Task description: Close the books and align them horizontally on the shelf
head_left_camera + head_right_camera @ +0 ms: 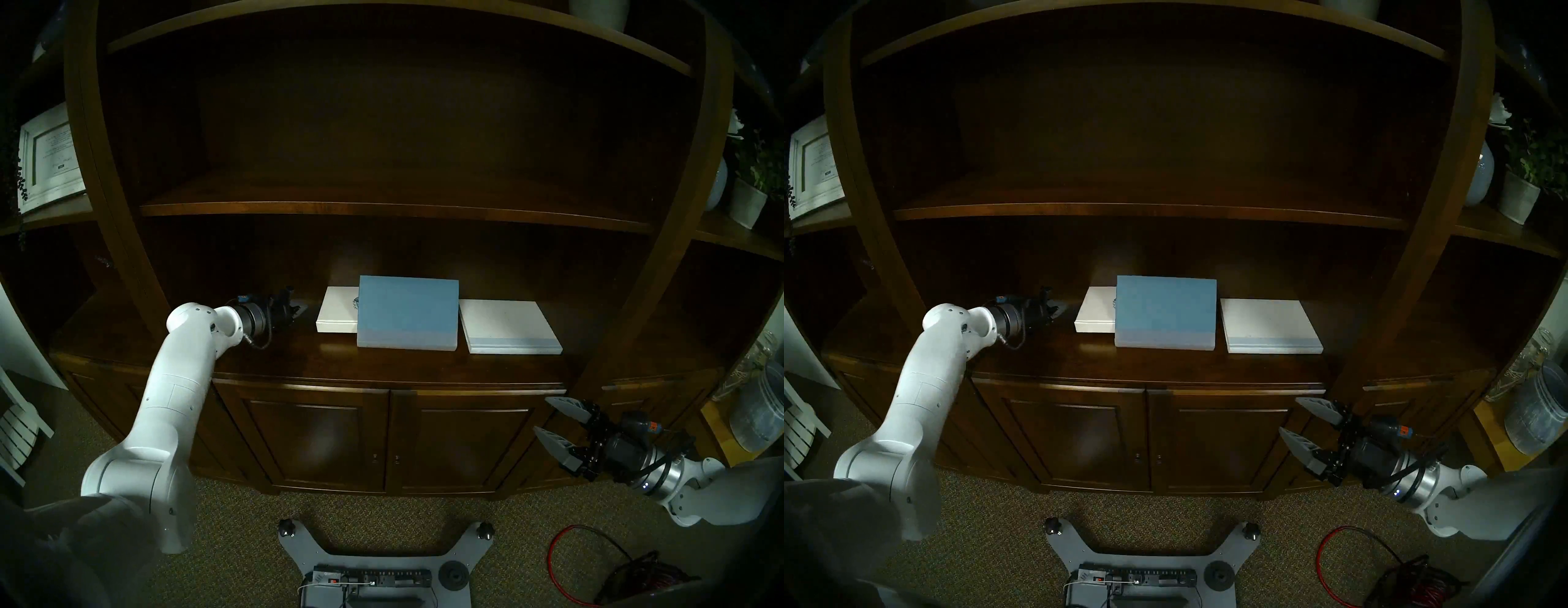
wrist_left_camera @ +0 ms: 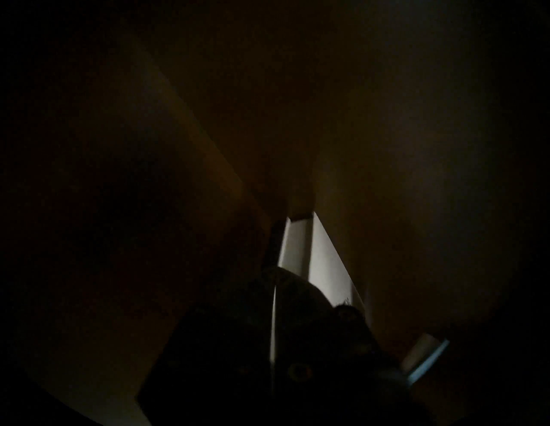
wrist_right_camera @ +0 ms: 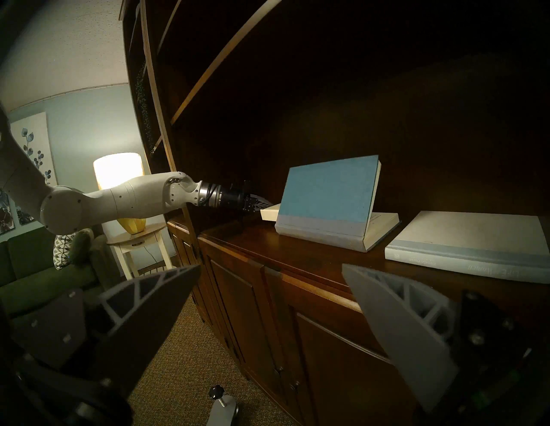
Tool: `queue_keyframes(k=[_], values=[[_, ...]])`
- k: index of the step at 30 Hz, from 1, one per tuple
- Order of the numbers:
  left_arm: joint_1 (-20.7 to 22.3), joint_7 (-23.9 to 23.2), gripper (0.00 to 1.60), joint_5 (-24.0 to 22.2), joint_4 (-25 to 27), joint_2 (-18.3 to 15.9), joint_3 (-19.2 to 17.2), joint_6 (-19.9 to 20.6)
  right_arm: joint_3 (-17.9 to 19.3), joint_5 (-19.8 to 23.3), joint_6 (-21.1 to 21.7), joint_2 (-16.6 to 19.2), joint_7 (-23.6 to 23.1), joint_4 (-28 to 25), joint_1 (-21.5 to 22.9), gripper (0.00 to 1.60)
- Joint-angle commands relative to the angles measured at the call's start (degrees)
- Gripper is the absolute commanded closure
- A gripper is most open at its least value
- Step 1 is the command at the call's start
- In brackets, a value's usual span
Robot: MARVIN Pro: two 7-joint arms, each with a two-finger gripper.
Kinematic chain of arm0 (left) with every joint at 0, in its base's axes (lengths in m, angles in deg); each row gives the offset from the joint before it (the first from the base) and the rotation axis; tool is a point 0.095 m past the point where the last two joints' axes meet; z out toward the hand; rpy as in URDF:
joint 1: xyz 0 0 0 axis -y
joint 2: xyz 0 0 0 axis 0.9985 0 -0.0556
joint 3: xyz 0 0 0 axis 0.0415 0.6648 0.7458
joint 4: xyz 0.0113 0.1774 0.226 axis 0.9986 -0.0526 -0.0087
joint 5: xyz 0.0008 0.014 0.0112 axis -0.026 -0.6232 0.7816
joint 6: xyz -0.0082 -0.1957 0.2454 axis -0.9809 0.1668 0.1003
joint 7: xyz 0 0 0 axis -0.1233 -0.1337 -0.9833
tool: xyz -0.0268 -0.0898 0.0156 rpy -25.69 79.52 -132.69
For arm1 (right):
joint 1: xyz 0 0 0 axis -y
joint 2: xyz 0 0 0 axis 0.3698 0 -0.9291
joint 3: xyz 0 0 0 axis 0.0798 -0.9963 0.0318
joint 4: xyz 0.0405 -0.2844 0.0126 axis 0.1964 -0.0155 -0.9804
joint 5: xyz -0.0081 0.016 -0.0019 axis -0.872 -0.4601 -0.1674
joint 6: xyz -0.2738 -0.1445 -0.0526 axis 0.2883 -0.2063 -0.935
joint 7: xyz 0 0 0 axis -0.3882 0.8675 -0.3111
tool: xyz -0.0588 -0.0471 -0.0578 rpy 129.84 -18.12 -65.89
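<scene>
Three books lie in a row on the dark shelf (image 1: pixel 297 361). The white emblem book (image 1: pixel 337 316) is at the left. The blue book (image 1: pixel 407 312) is in the middle and hides the white book's right part. The white book with the pale-blue strip (image 1: pixel 507 325) lies shut at the right. In the right wrist view the blue book's cover (image 3: pixel 327 193) stands raised above its pages (image 3: pixel 384 221). My left gripper (image 1: pixel 299 310) is over the shelf just left of the white emblem book, fingers together and empty. My right gripper (image 1: pixel 542 415) is open and empty, below the shelf's front edge at the right.
A thinner upper board (image 1: pixel 382 210) runs above the books. Cabinet doors (image 1: pixel 382 437) are below the shelf. A framed certificate (image 1: pixel 49 157) stands far left, potted plants (image 1: pixel 746 199) and a glass jar (image 1: pixel 759 407) far right. My base (image 1: pixel 373 552) and a red cable (image 1: pixel 594 552) are on the carpet.
</scene>
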Motion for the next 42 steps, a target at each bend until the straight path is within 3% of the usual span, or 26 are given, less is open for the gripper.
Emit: queue_keyframes(k=[1, 17, 30, 41, 42], values=[[6.09, -1.57, 1.60, -0.37, -1.04, -2.85, -1.23, -0.44, 0.74, 0.08, -0.24, 0.31, 0.02, -0.10, 0.74, 0.00], [9.42, -4.69, 1.60, -0.28, -3.16, -1.99, 1.13, 1.65, 0.74, 0.08, -0.26, 0.32, 0.02, -0.10, 0.80, 0.00], [7.10, -13.41, 1.60, -0.20, 4.94, -2.08, 5.60, 8.96, 0.76, 0.09, -0.28, 0.33, 0.01, -0.10, 0.85, 0.00], [2.47, -22.41, 1.60, 2.11, 13.34, -5.70, 11.54, 9.01, 0.78, 0.09, -0.34, 0.34, -0.01, -0.10, 0.89, 0.00], [1.92, -23.20, 1.30, 2.48, 14.08, -6.00, 12.04, 9.00, 0.78, 0.10, -0.34, 0.34, -0.01, -0.11, 0.90, 0.00]])
